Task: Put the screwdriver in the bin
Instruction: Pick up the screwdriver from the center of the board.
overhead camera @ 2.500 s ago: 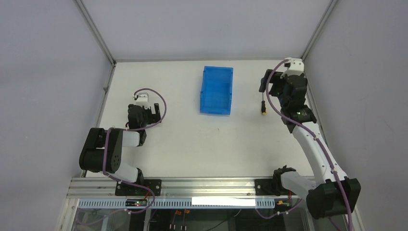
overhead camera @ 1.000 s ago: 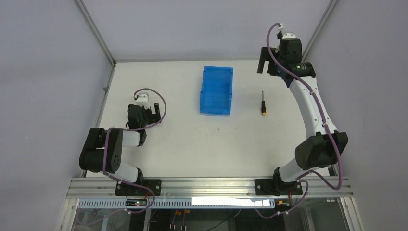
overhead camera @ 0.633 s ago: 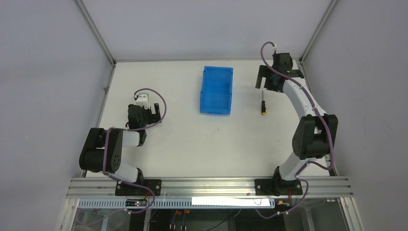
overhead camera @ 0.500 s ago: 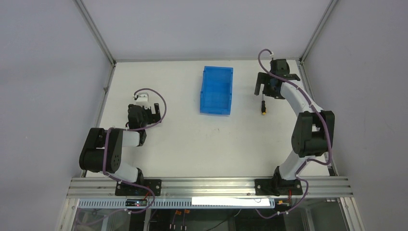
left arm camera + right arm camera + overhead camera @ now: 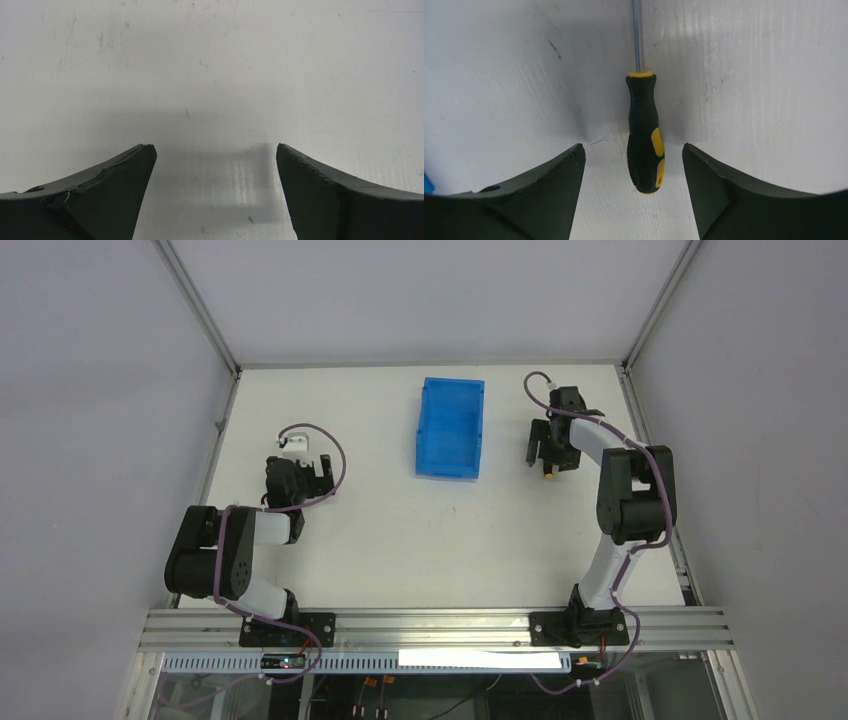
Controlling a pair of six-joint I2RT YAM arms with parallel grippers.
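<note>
White table (image 5: 380, 530) bears bin (image 5: 450, 427) and screwdriver (image 5: 644, 135).

Scuffed white table (image 5: 400, 540), grey enclosure walls (image 5: 100, 360), aluminium front rail (image 5: 430, 622).

The bin (image 5: 447, 462) stands on the white table (image 5: 400, 540). Right of the bin, well apart from it, the right gripper (image 5: 545, 454) sits low over the screwdriver (image 5: 548, 473), only its yellow handle end showing. The left gripper (image 5: 300, 478) rests far left of the bin
</note>
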